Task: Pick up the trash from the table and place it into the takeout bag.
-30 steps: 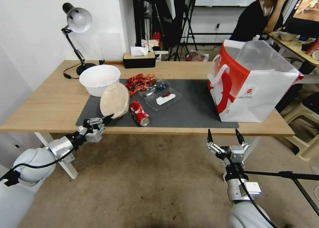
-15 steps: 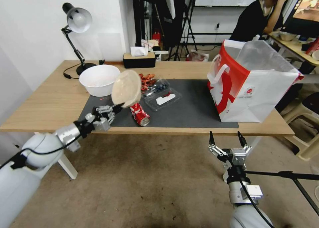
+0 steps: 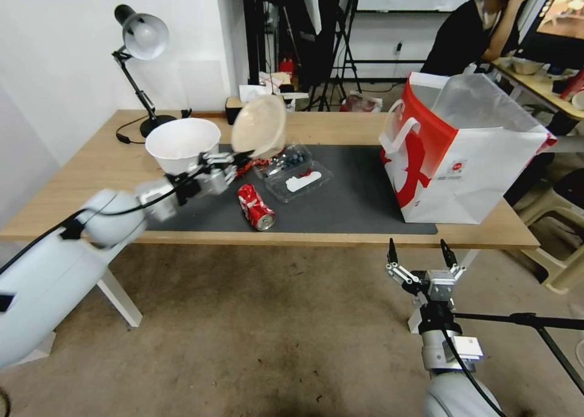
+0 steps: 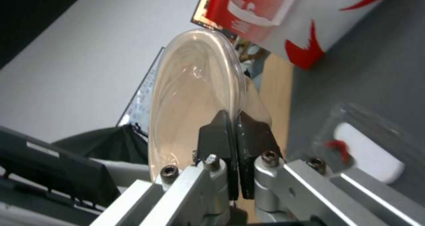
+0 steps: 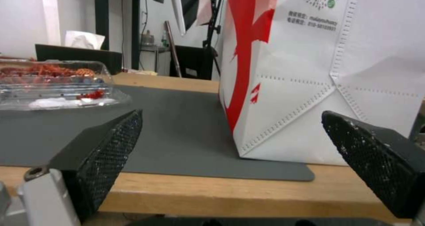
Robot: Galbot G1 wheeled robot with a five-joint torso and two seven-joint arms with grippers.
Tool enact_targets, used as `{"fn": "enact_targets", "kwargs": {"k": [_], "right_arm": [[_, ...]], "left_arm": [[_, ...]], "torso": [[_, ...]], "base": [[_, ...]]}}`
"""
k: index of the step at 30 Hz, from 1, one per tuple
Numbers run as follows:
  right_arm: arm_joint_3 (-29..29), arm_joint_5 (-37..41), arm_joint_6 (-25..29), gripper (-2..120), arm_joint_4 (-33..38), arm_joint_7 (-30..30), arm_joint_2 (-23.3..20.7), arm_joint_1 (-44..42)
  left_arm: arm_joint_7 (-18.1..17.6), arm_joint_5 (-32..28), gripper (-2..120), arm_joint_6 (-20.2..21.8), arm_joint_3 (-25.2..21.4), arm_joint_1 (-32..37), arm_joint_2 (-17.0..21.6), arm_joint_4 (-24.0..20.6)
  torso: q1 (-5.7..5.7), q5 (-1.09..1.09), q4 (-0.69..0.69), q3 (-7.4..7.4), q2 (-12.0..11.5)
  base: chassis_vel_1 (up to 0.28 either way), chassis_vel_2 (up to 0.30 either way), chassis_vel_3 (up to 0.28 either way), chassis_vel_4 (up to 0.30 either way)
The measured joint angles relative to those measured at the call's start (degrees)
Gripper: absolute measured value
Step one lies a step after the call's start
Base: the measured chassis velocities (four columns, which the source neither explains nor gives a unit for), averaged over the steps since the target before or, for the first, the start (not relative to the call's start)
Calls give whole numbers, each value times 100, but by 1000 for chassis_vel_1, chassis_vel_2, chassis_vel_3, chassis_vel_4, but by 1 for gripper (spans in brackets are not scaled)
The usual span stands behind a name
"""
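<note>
My left gripper [image 3: 243, 157] is shut on the rim of the beige bowl, holding it tilted in the air above the dark mat [image 3: 353, 204]. In the left wrist view the fingertips [image 4: 233, 116] pinch the bowl's [image 4: 195, 93] edge. A crushed red soda can [image 3: 255, 206] lies on the mat near the table's [image 3: 97, 186] front edge. Clear plastic containers [image 3: 298, 177] lie just behind it. The takeout bag [image 3: 462, 155] stands open at the mat's right end. My right gripper [image 3: 421, 254] hangs open in front of the table's front edge, facing the bag [image 5: 318, 76].
A white bowl [image 3: 181, 143] stands at the mat's back left corner, beside my left arm. A desk lamp [image 3: 141, 52] stands at the table's back left. A dark tissue box [image 3: 234, 110] sits at the back edge, partly hidden by the beige bowl.
My left arm has lifted the beige bowl off the mat's front left and carried it up and to the right, over the containers. The right gripper shifted slightly.
</note>
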Motion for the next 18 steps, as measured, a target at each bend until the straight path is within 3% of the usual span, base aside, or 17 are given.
{"fn": "enact_targets", "kwargs": {"k": [6, 8, 10, 12, 14, 18], "right_arm": [[-25, -13, -34, 100, -32, -1, 7, 87], [-24, -13, -35, 100, -34, -1, 8, 89], [-3, -14, -37, 100, -41, 2, 8, 100], [-1, -14, -38, 100, -42, 2, 8, 100], [35, -14, -38, 100, -50, 9, 14, 98], [73, -14, -38, 100, -50, 11, 29, 72]], "left_arm": [[-2, -168, 0, 62, 741, -1042, -287, 328], [-6, -183, 0, 69, 802, -1117, -314, 354], [-25, -257, 0, 106, 1289, -1650, -536, 537], [-26, -262, 0, 107, 1339, -1701, -560, 555], [-55, -317, 0, 130, 1731, -2105, -757, 728], [-72, -369, 0, 133, 2077, -2532, -1059, 979]], "torso": [[0, -1, 1, 0, 0], [0, -1, 1, 0, 0], [0, -1, -1, 0, 0], [0, -1, -1, -1, 0], [0, -1, 0, -1, 1], [0, -2, 0, 0, 1]], "base": [[0, 0, 0, 0], [0, 0, 0, 0], [0, 0, 0, 0], [0, 0, 0, 0], [0, 0, 0, 0], [0, 0, 0, 0]]}}
